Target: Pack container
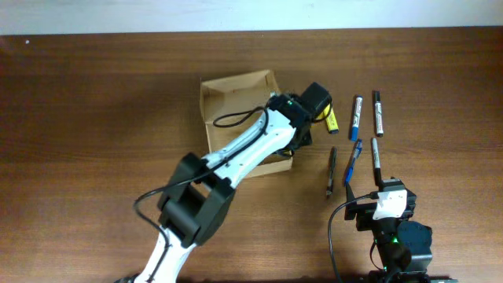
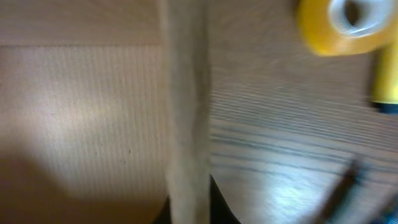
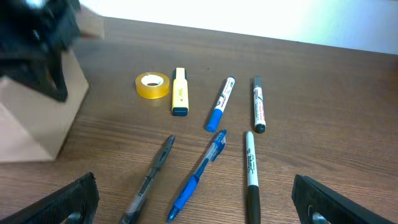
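**Box.** The small tan cardboard box [image 1: 236, 96] stands open on the brown wooden table [image 1: 94, 118], left of the loose items. Where the arm does not cover its floor, nothing is packed in it.

**Left hand.** The left hand [image 1: 292, 134] is at the box's right-hand wall with its jaws fully closed. In the left wrist view the wall's edge runs straight up between them, so the hand appears to pinch that wall. The likely purpose is to shift the box into place before items are loaded.

**Right hand.** The right hand [image 3: 196, 202] has its jaws spread wide and holds nothing. It is well apart from the box and faces the items:
- yellow tape roll [image 3: 152, 85]
- yellow highlighter [image 3: 179, 91]
- blue-capped white marker [image 3: 221, 104]
- black-capped marker [image 3: 258, 104]
- grey pen [image 3: 149, 180]
- blue pen [image 3: 198, 176]
- black-and-white marker [image 3: 250, 168]

All lie on the right arm's side of the box, which suggests that arm does the picking. The tape roll and the highlighter lie nearest the box, near the pinched wall.
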